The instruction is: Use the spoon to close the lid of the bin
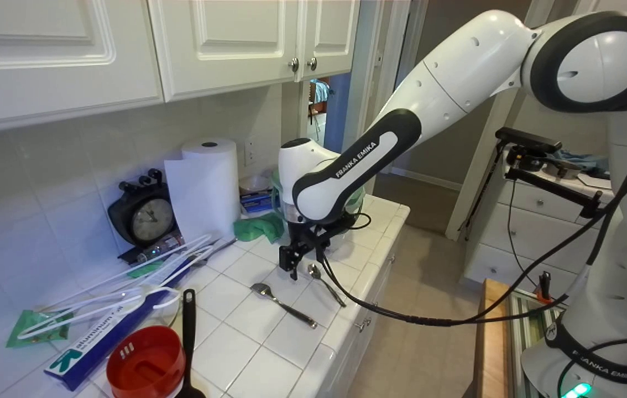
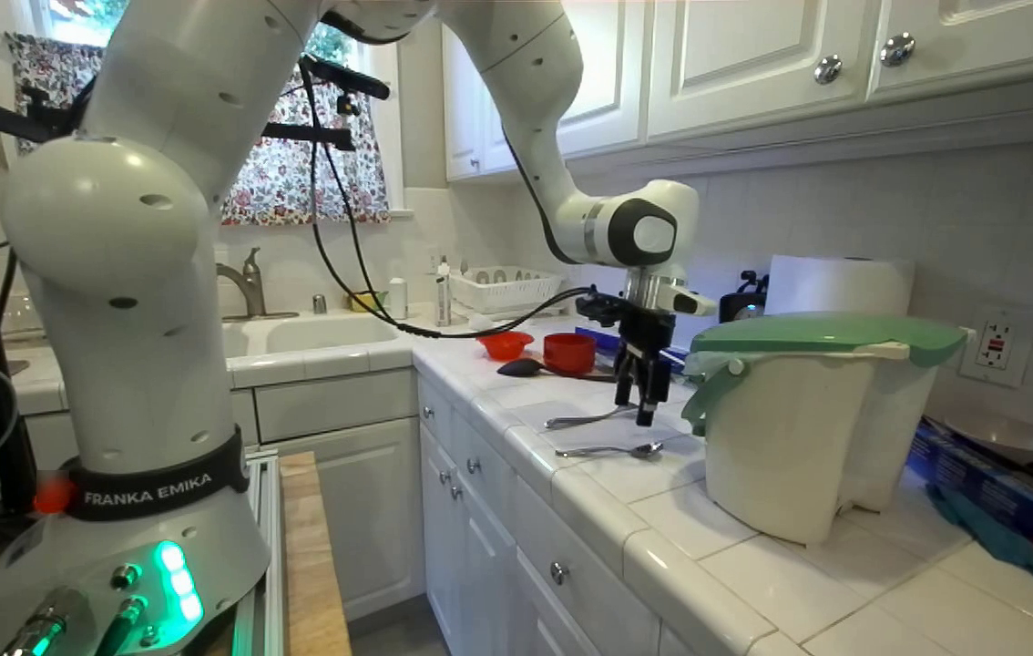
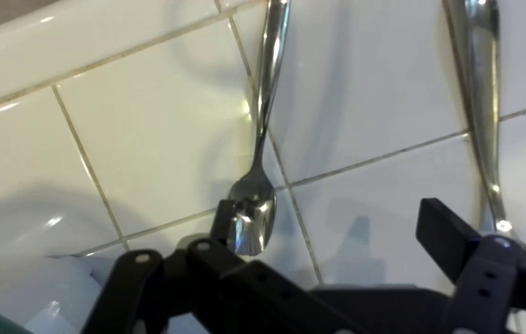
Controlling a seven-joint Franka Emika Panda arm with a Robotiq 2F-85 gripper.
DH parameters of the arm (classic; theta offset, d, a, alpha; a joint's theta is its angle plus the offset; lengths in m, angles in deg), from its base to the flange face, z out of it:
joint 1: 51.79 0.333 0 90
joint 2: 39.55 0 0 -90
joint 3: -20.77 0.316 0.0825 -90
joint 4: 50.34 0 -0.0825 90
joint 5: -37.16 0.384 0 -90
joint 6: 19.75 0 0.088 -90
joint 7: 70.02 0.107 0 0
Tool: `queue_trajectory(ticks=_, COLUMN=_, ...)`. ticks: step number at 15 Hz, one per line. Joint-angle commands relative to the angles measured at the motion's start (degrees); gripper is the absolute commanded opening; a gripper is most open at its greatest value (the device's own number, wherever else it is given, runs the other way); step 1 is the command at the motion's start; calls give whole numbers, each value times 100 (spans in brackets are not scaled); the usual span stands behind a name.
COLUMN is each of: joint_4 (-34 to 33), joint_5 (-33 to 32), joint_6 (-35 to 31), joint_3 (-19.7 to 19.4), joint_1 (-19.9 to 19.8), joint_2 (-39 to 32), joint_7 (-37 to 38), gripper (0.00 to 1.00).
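A shiny metal spoon (image 3: 258, 199) lies on the white tiles, its bowl under and partly behind one of my fingers (image 3: 222, 222) in the wrist view. My gripper (image 3: 332, 227) is open above the counter, its jaws wide apart with tile and part of the spoon seen between them. In an exterior view the gripper (image 2: 635, 410) points down just behind the spoon (image 2: 612, 450). To its right stands the white bin (image 2: 781, 446), with the green lid (image 2: 826, 333) lying across its top. Whether the lid is fully seated I cannot tell. The arm hides most of the bin in an exterior view.
A second metal utensil, seemingly a fork (image 1: 286, 305), lies parallel to the spoon. Farther along the counter are a red cup (image 1: 146, 362), a black ladle (image 1: 189, 331), hangers and a foil box (image 1: 120, 326). A paper towel roll (image 1: 211, 182) and green cloth (image 1: 259, 226) stand near the wall.
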Motion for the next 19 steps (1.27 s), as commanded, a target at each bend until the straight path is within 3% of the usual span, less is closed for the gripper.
queue_trajectory(ticks=1, joint_4=-10, joint_5=50, joint_6=126, joint_3=-52, joint_1=89, joint_2=451, joint_7=345, gripper=100)
queue_trajectory(ticks=14, joint_4=-194, joint_5=-140, joint_6=1237, joint_3=-40, joint_1=-83, joint_2=1950, joint_7=1175, gripper=100)
queue_trajectory(ticks=19, joint_4=-245, joint_5=-36, joint_6=1152, joint_3=17, joint_1=-147, joint_2=1881, joint_7=1024, gripper=100)
